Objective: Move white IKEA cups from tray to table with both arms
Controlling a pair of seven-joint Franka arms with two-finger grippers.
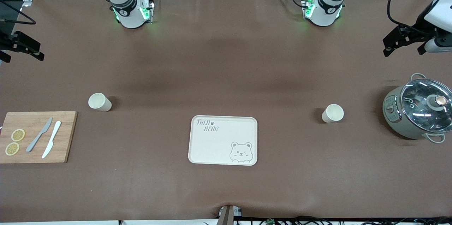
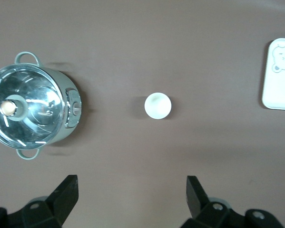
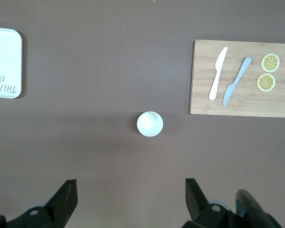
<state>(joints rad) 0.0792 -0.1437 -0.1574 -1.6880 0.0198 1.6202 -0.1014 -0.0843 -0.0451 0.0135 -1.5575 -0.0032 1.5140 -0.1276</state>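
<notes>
Two white IKEA cups stand upright on the brown table. One cup [image 1: 100,102] is toward the right arm's end, and it also shows in the right wrist view [image 3: 150,123]. The other cup [image 1: 332,113] is toward the left arm's end, and it also shows in the left wrist view [image 2: 157,105]. My left gripper [image 1: 402,49] [image 2: 131,194] hangs high over the table's end near the pot, open and empty. My right gripper [image 1: 21,54] [image 3: 131,194] hangs high over the other end, open and empty. Both are well apart from the cups.
A cream bear tray [image 1: 223,140] lies between the cups, nearer the front camera. A grey-green glass-lidded pot [image 1: 418,112] stands beside the left arm's cup. A wooden board [image 1: 35,136] with two knives and lemon slices lies near the right arm's cup.
</notes>
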